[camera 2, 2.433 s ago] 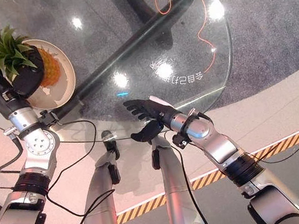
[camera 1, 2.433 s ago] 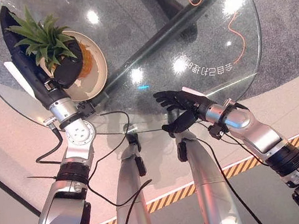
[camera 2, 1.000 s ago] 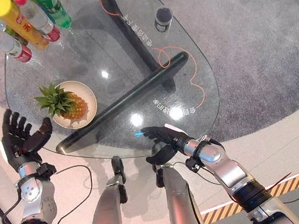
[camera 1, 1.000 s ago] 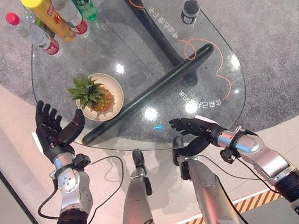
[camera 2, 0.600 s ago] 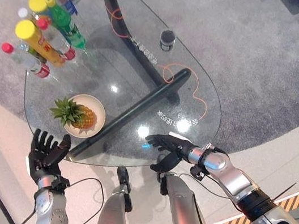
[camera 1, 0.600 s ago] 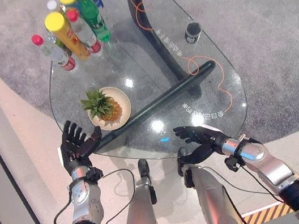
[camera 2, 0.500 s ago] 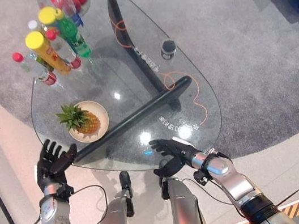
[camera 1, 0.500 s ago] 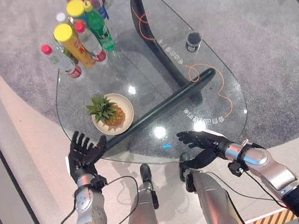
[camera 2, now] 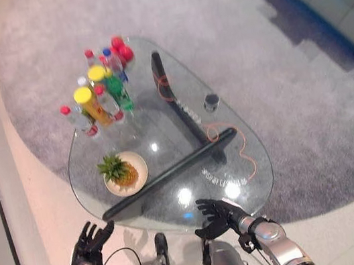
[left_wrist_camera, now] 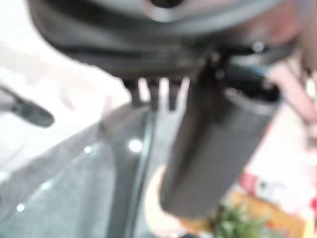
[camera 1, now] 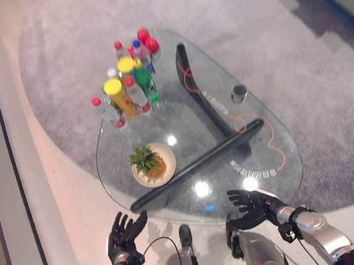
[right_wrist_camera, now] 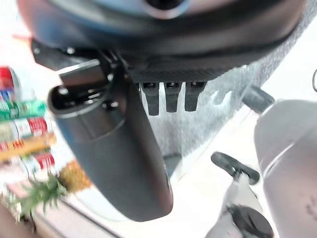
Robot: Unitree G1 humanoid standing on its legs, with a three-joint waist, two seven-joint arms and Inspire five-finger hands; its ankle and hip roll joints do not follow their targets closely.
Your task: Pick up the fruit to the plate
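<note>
overhead, pineapple (camera 1: 149, 164) sits on plate (camera 1: 167, 169), bottles (camera 1: 130, 86) behind.

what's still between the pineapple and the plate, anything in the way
Nothing visible: the pineapple already sits on the plate. Both hands are open and hold nothing, the left hand off the table's near edge, the right hand at its near rim.
</note>
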